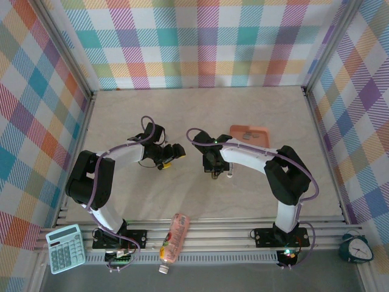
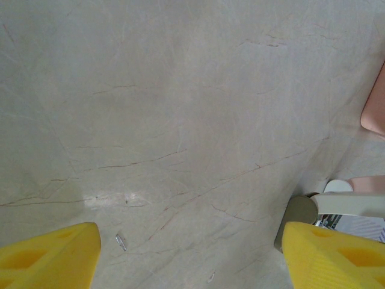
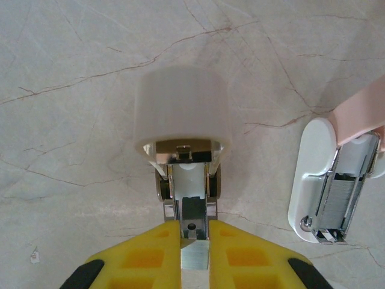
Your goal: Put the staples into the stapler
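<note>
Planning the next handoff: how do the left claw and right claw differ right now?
The left claw is open, the right claw shut. The left claw holds nothing above the table; the right claw grips a strip of staples over a stapler's metal rail. Both have yellow fingers.

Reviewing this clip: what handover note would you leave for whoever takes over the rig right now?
Left gripper: open, empty, over the table.
Right gripper: shut on a strip of staples at the metal magazine of a white stapler, lid raised.
Second stapler lies open by the pink tray, staples in its channel.
Done: that one looks loaded.
Left: unclear whether the first stapler has staples; check, then close both.
</note>
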`<state>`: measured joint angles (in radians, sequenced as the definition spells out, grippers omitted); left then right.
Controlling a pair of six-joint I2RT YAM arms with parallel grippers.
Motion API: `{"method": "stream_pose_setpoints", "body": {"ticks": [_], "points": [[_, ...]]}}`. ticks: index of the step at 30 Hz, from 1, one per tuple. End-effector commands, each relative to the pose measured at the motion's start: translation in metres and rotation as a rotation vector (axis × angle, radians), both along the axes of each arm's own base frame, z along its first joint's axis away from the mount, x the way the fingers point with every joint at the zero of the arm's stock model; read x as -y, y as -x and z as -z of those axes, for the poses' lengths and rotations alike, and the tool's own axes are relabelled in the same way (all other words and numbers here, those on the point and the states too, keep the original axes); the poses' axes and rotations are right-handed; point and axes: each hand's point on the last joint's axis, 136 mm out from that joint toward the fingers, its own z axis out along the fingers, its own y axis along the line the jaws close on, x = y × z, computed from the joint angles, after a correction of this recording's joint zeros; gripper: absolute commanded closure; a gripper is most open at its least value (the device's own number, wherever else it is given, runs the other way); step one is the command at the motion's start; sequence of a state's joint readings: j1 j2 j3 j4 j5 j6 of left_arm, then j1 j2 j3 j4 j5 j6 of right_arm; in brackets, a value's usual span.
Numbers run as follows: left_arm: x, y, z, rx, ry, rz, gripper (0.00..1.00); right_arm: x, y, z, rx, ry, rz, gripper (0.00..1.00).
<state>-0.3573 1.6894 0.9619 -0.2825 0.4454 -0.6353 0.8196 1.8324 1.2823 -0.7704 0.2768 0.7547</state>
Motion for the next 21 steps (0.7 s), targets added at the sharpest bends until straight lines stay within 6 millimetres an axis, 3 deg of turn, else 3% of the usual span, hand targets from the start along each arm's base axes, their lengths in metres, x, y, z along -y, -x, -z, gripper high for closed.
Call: {"method": "stream_pose_setpoints", "body": {"ticks": [1, 21], "points": [[-0.0013, -0.0011, 0.0009, -0.008, 0.001, 0.009, 0.21, -0.0056, -0.0003, 0.0016, -0.004, -0.001, -0.015, 0.85], [-0.001, -0.0015, 0.0024, -0.012, 0.0, 0.011, 0.21, -0.0015, 0.0034, 0.0108, -0.03, 0.026, -0.012, 0.85]]}}
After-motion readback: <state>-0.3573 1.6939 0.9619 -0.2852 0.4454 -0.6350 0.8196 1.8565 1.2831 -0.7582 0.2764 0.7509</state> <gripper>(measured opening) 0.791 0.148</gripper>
